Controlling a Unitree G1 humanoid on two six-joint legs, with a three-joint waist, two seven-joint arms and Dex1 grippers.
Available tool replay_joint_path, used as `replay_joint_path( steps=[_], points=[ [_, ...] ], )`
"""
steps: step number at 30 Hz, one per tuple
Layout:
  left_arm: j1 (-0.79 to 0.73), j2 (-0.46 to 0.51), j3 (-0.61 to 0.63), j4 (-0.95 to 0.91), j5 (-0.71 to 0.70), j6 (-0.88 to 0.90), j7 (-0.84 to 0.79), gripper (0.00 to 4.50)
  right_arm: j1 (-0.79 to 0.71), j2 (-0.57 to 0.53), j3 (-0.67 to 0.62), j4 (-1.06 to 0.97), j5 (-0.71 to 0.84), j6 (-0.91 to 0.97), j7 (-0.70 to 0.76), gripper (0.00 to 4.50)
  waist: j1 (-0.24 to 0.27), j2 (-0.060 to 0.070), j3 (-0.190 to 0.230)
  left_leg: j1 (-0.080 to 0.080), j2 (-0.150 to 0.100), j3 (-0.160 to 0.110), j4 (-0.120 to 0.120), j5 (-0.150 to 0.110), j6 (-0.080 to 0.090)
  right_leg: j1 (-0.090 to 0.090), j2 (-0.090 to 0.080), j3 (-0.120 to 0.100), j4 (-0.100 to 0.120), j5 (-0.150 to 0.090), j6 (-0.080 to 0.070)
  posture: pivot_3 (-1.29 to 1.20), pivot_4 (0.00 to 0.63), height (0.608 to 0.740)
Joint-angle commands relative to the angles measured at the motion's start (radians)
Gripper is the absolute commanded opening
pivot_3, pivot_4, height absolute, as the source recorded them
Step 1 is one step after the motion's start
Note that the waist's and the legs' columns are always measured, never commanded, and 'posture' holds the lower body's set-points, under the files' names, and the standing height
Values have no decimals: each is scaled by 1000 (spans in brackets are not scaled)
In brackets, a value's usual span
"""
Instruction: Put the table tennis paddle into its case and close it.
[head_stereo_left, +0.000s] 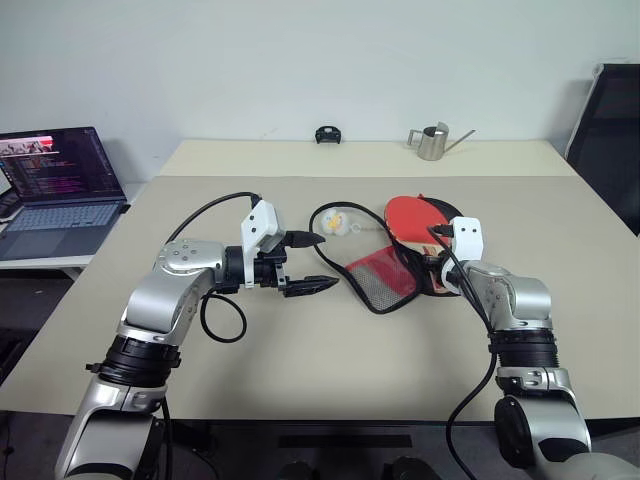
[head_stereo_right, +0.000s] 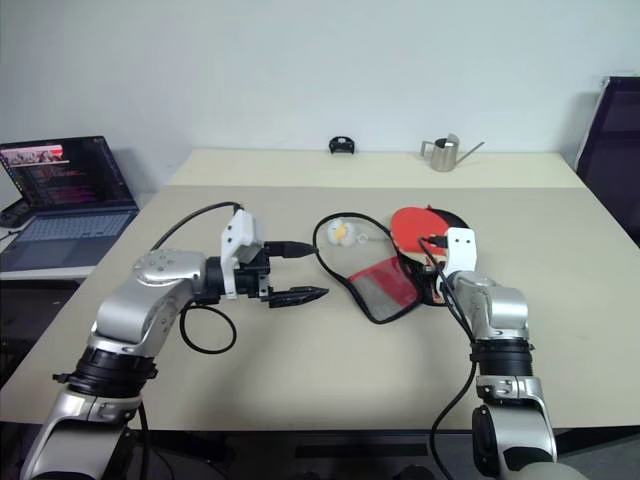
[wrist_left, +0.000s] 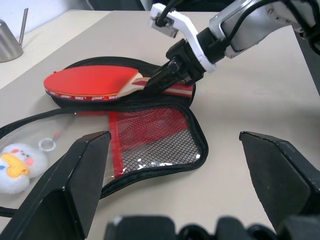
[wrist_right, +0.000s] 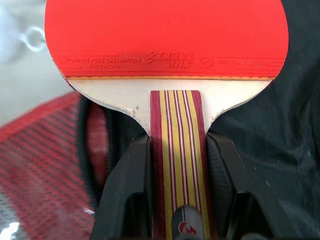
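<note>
Item one, the table tennis paddle (wrist_left: 95, 82): I found it lying red face up on the black half of the case (wrist_left: 150, 145), its striped wooden handle pointing back toward my right arm.

Item two, the case: it lay unzipped and spread flat on the beige table (head_stereo_left: 330, 370), the red mesh flap folded out toward my side, the black half under the paddle.

Item three, right gripper (wrist_right: 177, 165): I had it clamped on the paddle's handle, one black finger pressed to each side, as my right wrist view showed plainly.

Item four, left gripper (head_stereo_left: 305, 263): fingers spread wide and holding nothing, it hung above the table just to the left of the case, pointing toward it.

Item five, a small white plush keyring (head_stereo_left: 336, 225): it sat on a clear panel joined to the case, beside the paddle's head.

Item six, sundries: a laptop (head_stereo_left: 60, 190) stood open on a side table at far left; a metal watering can (head_stereo_left: 433, 142) and a small black object (head_stereo_left: 327, 134) sat at the far table edge.
</note>
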Motion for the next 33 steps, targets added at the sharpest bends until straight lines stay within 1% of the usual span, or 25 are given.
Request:
replay_joint_path(
  steps=[1, 21, 27, 29, 30, 33],
  points=[
    [-2, 3, 24, -43, -12, -8, 7, 4500, -32, -15, -8, 3, -18, -62, -8, 1112, 0, 0, 0, 0, 0, 0, 0, 0, 0, 0, 0, 0, 0, 0, 0, 0, 150, 740],
    [-1, -5, 19, -44, -11, -8, 11, 4500, -4, 15, 42, 28, -105, -102, -59, 1112, 0, 0, 0, 0, 0, 0, 0, 0, 0, 0, 0, 0, 0, 0, 0, 0, 150, 740],
    [2, -3, 19, -47, -11, -7, 13, 4500, 7, 32, 28, 32, -105, -100, -88, 1112, 0, 0, 0, 0, 0, 0, 0, 0, 0, 0, 0, 0, 0, 0, 0, 0, 150, 740],
    [3, -2, 20, -48, -12, -6, 13, 4500, 10, 34, 28, 31, -106, -103, -95, 1835, 0, 0, 0, 1, 0, 0, 0, 0, 0, 0, 0, 0, 0, 0, 0, 0, 150, 740],
    [3, -1, 20, -48, -12, -6, 13, 4500, 11, 34, 29, 31, -108, -104, -98, 2027, 0, 0, 0, 1, 0, 0, 0, 0, 0, 0, 0, 0, 0, 0, 0, 0, 150, 740],
    [6, -1, 21, -50, -12, -5, 15, 4500, 16, 35, 42, 25, -113, -97, -100, 3034, 0, 0, 0, 1, 0, 0, 0, 0, 0, 0, 0, 0, 0, 0, 0, 0, 150, 740]
  ],
)
